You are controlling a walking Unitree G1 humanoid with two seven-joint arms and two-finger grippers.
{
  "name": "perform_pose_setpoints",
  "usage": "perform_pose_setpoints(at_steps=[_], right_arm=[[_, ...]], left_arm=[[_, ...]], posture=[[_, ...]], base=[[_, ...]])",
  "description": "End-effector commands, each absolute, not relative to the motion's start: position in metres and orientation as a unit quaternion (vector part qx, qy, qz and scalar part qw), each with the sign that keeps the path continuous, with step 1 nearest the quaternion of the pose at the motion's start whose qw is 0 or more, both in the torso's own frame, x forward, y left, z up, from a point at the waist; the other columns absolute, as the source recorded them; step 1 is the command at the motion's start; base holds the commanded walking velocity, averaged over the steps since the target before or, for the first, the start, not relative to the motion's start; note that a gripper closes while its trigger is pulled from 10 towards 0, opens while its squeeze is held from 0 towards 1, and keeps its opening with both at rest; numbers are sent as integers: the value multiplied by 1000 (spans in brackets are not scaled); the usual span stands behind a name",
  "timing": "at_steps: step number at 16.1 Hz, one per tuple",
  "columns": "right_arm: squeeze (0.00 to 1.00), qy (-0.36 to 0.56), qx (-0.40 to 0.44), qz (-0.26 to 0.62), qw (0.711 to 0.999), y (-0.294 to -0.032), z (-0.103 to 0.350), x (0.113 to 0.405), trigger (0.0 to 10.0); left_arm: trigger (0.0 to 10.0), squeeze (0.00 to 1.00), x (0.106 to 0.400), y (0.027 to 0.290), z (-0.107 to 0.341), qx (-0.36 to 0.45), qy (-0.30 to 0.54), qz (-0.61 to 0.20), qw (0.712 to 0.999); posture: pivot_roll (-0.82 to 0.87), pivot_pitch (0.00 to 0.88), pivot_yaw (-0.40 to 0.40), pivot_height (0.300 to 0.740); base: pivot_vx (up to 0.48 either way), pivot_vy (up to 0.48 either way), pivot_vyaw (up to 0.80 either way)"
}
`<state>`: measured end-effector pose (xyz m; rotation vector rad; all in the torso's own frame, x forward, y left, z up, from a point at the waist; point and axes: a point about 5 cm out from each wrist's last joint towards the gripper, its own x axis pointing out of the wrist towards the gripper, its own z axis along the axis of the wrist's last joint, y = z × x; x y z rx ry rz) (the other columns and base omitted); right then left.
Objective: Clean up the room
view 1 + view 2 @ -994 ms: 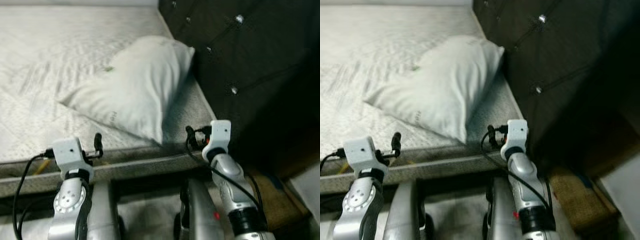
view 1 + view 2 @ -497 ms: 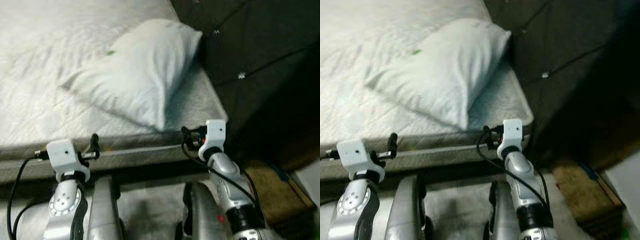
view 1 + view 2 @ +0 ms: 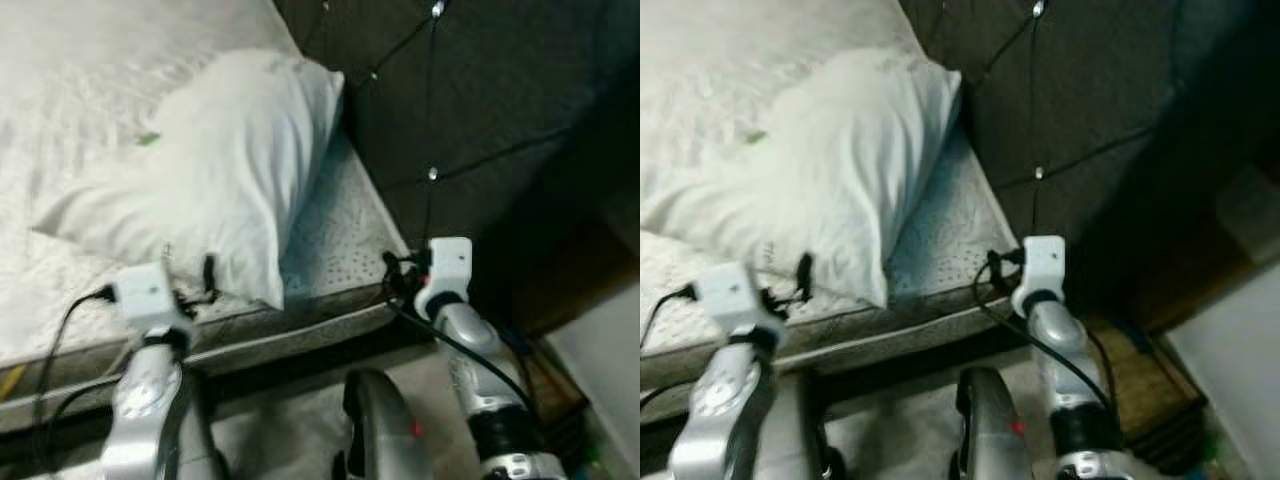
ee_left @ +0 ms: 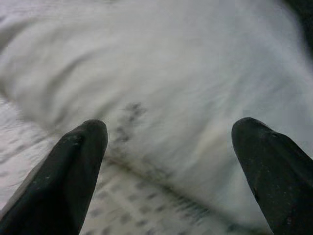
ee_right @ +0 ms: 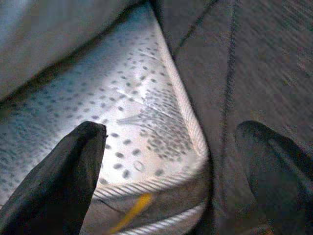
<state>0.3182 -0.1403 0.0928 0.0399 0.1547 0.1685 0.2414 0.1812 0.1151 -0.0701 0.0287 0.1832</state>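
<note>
A bare white mattress (image 3: pixel 60 60) with a quilted, speckled top runs up against a dark tufted headboard (image 3: pixel 480 110) studded with shiny buttons. On the mattress, at the corner nearest the headboard, lies a large white pillow (image 3: pixel 200 170), its far end touching the headboard and its near corner reaching almost to the mattress's front edge; a small green mark shows on its top. The left gripper (image 4: pixel 168 161) is held over the front edge of the mattress, just before the pillow's near side, its two black fingers spread wide and grasping nothing. The right gripper (image 5: pixel 176 171) hangs at the mattress's front corner beside the headboard, fingers likewise parted and empty. A small yellow strip (image 5: pixel 131 211) shows at the mattress's edge below that corner.
</note>
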Motion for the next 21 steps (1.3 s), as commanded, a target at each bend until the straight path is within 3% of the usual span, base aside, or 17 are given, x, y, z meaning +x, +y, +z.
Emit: perform_pose_setpoints(at_steps=[1,4,10,18,21], right_arm=[[0,96,23,114,989,-129,88,317,10000],[0,100,12,146,984,-125,87,318,10000],[0,115,19,190,975,-122,86,320,10000],[0,141,85,414,895,-90,109,329,10000],[0,132,96,391,906,-84,110,335,10000]], left_arm=[[10000,0,236,187,111,-29,27,111,993],[10000,0,234,187,112,-27,27,119,992],[10000,0,218,193,114,-14,40,139,989],[10000,0,192,198,108,-7,72,137,988],[10000,0,195,198,108,0,75,126,989]], posture=[[23,159,-60,529],[28,162,-61,529],[32,187,-60,529],[100,161,-57,529],[108,142,-44,529]], base=[[0,0,0],[0,0,0],[0,0,545],[0,0,0],[0,0,0]])
